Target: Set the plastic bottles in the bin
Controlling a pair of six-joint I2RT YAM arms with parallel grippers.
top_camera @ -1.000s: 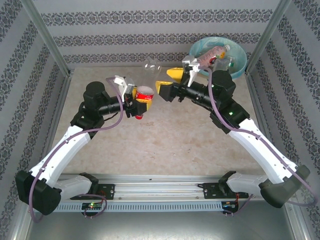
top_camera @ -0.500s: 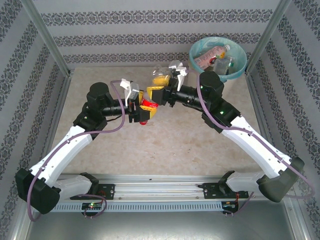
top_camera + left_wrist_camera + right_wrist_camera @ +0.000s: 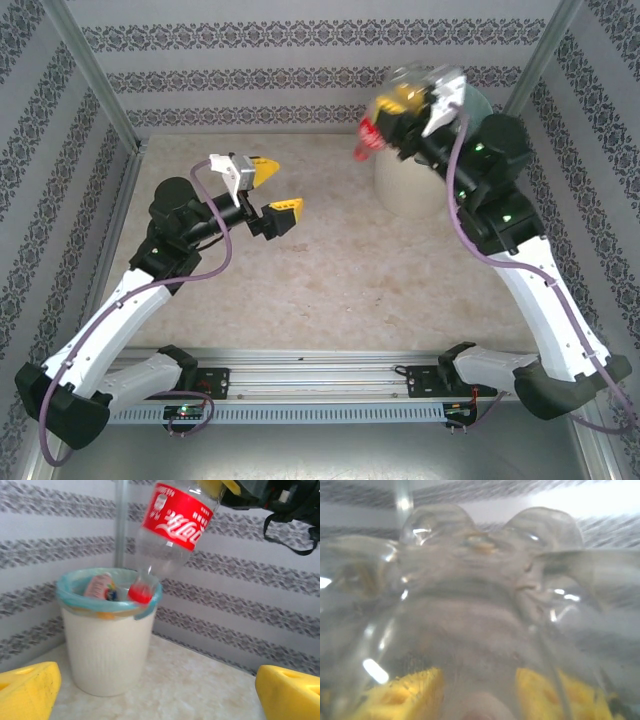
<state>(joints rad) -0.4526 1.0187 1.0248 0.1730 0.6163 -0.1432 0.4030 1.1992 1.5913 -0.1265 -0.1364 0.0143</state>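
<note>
A clear plastic bottle (image 3: 378,128) with a red label and a red cap hangs tilted, cap down, over the rim of the bin (image 3: 402,190). My right gripper (image 3: 405,100) is shut on its upper body. In the left wrist view the bottle (image 3: 176,516) hangs with its cap (image 3: 140,593) just above the turquoise-lined cream bin (image 3: 107,645), which holds a pink-labelled bottle (image 3: 98,585). In the right wrist view the bottle's clear base (image 3: 480,580) sits between the yellow fingers (image 3: 405,696). My left gripper (image 3: 283,185) is open and empty over the mid table, left of the bin.
Patterned walls close the table at the back and sides, with metal posts (image 3: 95,80) in the corners. The bin stands in the far right corner. The marbled tabletop (image 3: 330,270) lies bare between the arms.
The left gripper opened and released the red-labelled bottle. The right gripper closed on the bottle and carried it right, up to the bin.
</note>
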